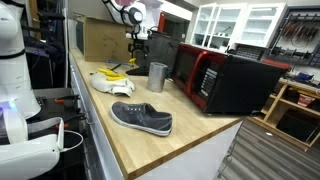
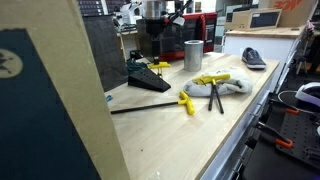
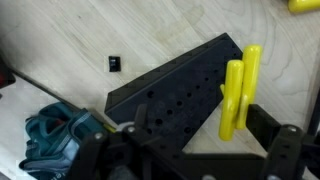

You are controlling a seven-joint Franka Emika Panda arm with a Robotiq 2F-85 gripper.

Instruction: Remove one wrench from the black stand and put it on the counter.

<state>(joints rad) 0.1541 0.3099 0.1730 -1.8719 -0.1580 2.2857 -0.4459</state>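
Our claw [image 3: 190,145] hangs wide open, empty, over the black perforated wedge stand [image 3: 170,88] holding a yellow-handled wrench [image 3: 238,90]. We judge grasping it and placing it on the pale wooden tabletop [image 3: 70,30] both remain.

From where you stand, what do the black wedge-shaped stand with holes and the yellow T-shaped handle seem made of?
Black wedge-shaped stand: probably matte plastic, possibly painted metal; dull even surface, neat holes. Yellow T-shaped handle: likely moulded plastic; smooth, rounded edges.
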